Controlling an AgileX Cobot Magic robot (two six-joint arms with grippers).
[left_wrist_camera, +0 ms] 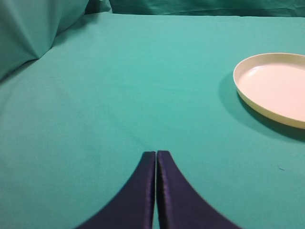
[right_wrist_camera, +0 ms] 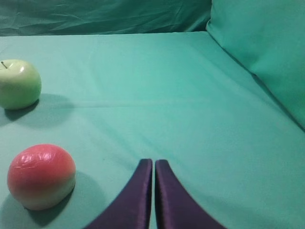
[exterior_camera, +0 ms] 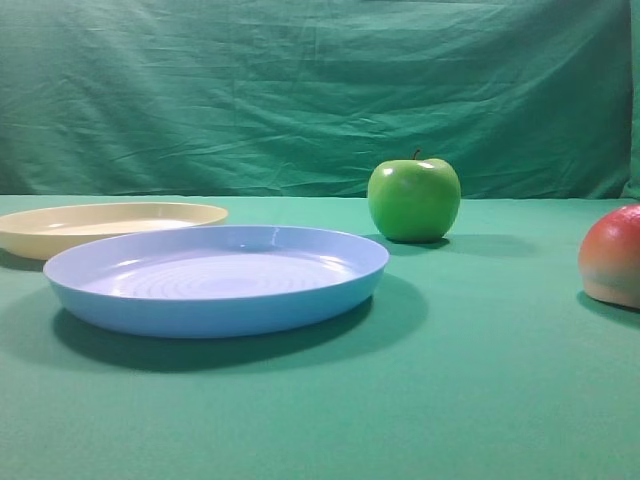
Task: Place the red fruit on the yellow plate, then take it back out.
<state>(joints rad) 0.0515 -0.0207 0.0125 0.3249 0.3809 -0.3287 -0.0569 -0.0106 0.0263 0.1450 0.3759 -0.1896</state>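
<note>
My right gripper (right_wrist_camera: pixel 153 164) is pressed fully together with nothing between its dark fingers, hanging just above the green tabletop (right_wrist_camera: pixel 157 95), and my left gripper (left_wrist_camera: pixel 156 155) is likewise closed and empty over bare cloth. Just to the left of my right gripper, near but not touching it, sits the red fruit (right_wrist_camera: pixel 42 175), resting on the cloth on its own. Farther off in that same direction stands the green apple (right_wrist_camera: pixel 18 84), well apart from the fruit. From my left wrist I see the yellow plate (left_wrist_camera: pixel 248 98) off to the right, with nothing showing on the part in view; in the high view it lies behind the larger blue plate (exterior_camera: pixel 200 305), and the fruit is at the far right edge, well away from both. As I judge it, the fruit is not on the plate and neither gripper has it, so either nothing has begun or the whole round trip is over; these views alone cannot settle which. The fruit is round and peach-like, red on top, fading to pale cream at its base, with a glossy skin.
</note>
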